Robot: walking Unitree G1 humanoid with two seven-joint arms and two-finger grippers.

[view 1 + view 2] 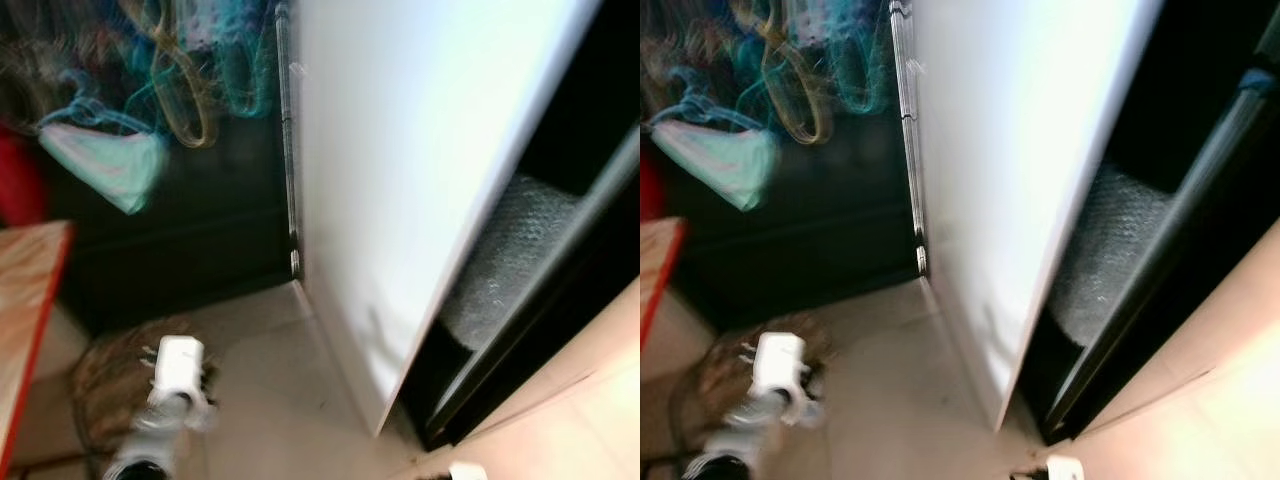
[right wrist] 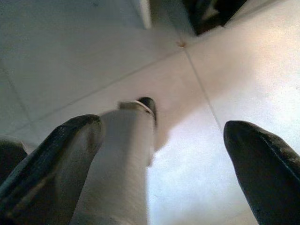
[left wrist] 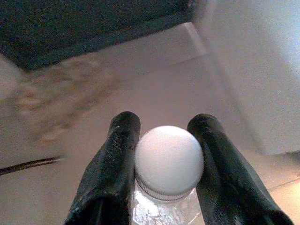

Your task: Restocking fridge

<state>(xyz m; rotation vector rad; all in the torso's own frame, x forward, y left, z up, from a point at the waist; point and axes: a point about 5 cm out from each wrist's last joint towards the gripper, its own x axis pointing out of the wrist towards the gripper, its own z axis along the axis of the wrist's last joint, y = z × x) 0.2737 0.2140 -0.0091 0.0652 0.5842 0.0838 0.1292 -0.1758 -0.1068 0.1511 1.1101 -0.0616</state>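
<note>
My left gripper (image 3: 165, 120) is shut on a clear plastic bottle (image 3: 168, 161) with a white cap, one black finger on each side of the neck. In the eye views the left arm (image 1: 172, 395) is low at the left, above the floor. The white fridge door (image 1: 420, 170) stands open straight ahead. To its right is the dark interior, where a pale, bubble-textured bundle (image 1: 510, 260) sits on a shelf. My right gripper (image 2: 164, 126) hangs open over the tiled floor with its fingers wide apart. A person's leg in pale trousers is beyond them.
A wooden table with a red edge (image 1: 25, 300) is at the near left. Behind it coloured clothes hangers hang against a dark background, one with a pale green cloth on it. A brownish mat (image 1: 105, 385) lies on the light tile floor (image 1: 270, 400) in front of the fridge.
</note>
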